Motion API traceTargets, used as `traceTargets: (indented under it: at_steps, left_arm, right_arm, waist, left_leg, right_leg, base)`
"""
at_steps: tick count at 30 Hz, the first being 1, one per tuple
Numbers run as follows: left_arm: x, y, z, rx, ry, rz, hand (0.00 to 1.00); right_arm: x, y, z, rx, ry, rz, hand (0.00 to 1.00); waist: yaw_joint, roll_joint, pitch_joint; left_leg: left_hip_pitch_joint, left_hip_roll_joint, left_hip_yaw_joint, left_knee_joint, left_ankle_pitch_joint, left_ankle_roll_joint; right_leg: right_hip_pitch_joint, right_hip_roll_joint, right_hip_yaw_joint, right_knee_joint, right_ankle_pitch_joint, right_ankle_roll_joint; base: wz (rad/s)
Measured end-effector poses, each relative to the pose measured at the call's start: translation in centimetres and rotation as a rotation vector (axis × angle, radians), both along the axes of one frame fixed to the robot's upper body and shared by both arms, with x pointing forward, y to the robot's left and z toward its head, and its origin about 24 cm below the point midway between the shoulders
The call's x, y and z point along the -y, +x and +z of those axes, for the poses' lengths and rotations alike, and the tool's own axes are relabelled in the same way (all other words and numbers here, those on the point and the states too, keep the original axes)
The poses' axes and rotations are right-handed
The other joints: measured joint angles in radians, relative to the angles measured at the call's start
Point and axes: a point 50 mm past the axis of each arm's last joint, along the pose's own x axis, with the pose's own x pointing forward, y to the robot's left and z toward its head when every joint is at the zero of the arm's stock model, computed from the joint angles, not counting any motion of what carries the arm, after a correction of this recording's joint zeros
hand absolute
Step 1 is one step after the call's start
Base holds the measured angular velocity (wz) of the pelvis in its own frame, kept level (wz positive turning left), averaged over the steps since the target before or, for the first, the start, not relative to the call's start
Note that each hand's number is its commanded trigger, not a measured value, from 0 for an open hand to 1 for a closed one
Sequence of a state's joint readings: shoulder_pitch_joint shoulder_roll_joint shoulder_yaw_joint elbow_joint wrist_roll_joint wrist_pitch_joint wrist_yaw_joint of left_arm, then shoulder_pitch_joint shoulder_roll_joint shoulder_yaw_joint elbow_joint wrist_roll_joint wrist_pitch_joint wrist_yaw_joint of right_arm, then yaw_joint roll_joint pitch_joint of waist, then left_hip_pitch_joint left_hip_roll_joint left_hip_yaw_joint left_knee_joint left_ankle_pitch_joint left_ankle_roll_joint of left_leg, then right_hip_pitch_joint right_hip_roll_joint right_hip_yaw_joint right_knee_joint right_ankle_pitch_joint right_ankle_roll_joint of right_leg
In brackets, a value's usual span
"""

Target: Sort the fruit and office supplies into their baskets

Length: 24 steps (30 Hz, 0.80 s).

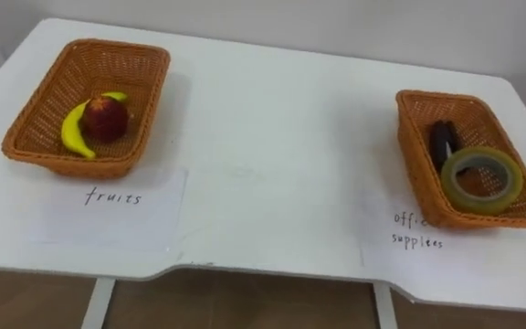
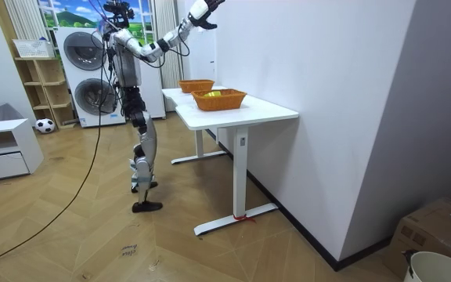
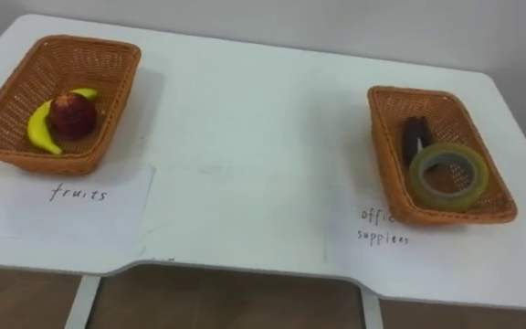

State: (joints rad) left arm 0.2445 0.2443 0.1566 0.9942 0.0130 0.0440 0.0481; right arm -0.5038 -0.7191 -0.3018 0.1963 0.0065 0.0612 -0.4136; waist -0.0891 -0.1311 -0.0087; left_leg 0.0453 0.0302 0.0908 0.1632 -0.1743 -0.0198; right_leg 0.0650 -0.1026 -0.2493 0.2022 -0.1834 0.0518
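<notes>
Lying in L basket [image 1: 44, 100]: curved yellow banana [image 1: 73, 133] w/ dark-red apple [image 1: 105, 119].

Fruit [image 1: 105, 119] in left basket [image 1: 53, 91], tape [image 1: 479, 203] in right

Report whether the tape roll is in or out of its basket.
In: the tape roll rests inside the right basket, beside a dark item.
</notes>
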Motion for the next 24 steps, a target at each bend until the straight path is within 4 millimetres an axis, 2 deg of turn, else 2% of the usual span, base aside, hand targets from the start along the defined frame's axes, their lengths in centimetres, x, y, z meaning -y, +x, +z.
traceTargets:
  at_steps: [2,5,7,14,16,18,19,22,24]
  left_arm:
    - [-0.1,-0.4,0.0,-0.009,0.0,0.01,0.0]
    - [-0.1,-1.0,-0.1,-0.024,0.001,0.015,0.0]
    - [-0.1,-0.9,-0.1,-0.023,0.011,0.014,0.0]
    - [-0.1,-1.8,-0.1,-0.042,0.033,0.031,0.0]
    - [-0.2,-1.8,0.0,-0.044,0.038,0.033,0.0]
    - [-0.2,-1.7,0.0,-0.041,0.044,0.034,0.0]
    - [-0.2,-1.6,-0.1,-0.039,0.043,0.034,0.0]
    - [-0.1,-1.3,-0.1,-0.039,0.045,0.035,0.0]
    - [0.0,-1.1,-0.1,-0.036,0.045,0.036,0.0]
  right_arm:
    - [1.4,-1.2,-0.1,0.049,0.047,-0.064,0.0]
    - [2.7,-2.5,-0.3,0.128,0.125,-0.135,0.0]
    - [4.1,-3.8,-1.6,0.153,0.212,-0.19,0.0]
    - [7.7,-8.8,-5.8,0.193,0.422,-0.403,0.0]
    - [8.6,-10.2,-7.5,0.182,0.458,-0.482,0.0]
    - [9.4,-12.2,-10.3,0.169,0.538,-0.597,0.0]
    - [9.5,-12.7,-10.9,0.169,0.557,-0.623,0.0]
    - [9.5,-15.8,-15.1,0.109,0.622,-0.776,0.0]
    - [9.3,-17.2,-16.9,0.09,0.679,-0.825,0.0]
  waist:
    - [-0.01,0.008,-0.0018]
    - [-0.031,0.023,0.0028]
    - [-0.048,0.023,0.0038]
    - [-0.068,0.015,0.0075]
    - [-0.069,0.016,0.0065]
    - [-0.07,0.018,0.0037]
    - [-0.071,0.02,0.0024]
    - [-0.076,0.035,-0.003]
    - [-0.079,0.041,-0.0029]
  left_leg:
    - [0.004,0.001,0.005,0.0,-0.001,0.0]
    - [0.013,0.003,0.021,0.0,-0.002,0.0]
    - [0.021,0.005,0.029,-0.004,-0.002,-0.001]
    - [0.037,0.013,0.059,-0.017,-0.009,-0.006]
    - [0.035,0.016,0.069,-0.016,-0.013,-0.006]
    - [0.034,0.019,0.081,-0.016,-0.015,-0.007]
    - [0.033,0.02,0.087,-0.016,-0.016,-0.007]
    - [0.034,0.023,0.099,-0.017,-0.018,-0.009]
    - [0.035,0.023,0.099,-0.018,-0.018,-0.009]
  right_leg:
    - [0.002,0.001,0.001,0.0,0.0,0.0]
    - [0.002,0.001,0.001,0.0,0.0,0.0]
    - [0.002,0.004,0.009,0.0,0.0,0.0]
    - [0.001,0.015,0.053,-0.001,0.0,0.0]
    - [0.001,0.017,0.055,-0.007,0.002,-0.003]
    - [-0.004,0.02,0.059,-0.016,0.006,-0.006]
    - [-0.012,0.021,0.062,-0.015,0.007,-0.006]
    - [-0.01,0.024,0.071,-0.013,0.008,-0.007]
    - [-0.01,0.024,0.071,-0.013,0.008,-0.007]
  base:
    - [-0.08]
    - [-0.14]
    - [-0.11]
    - [-0.13]
    - [-0.15]
    - [-0.15]
    - [-0.21]
    - [-0.11]
    - [0.0]
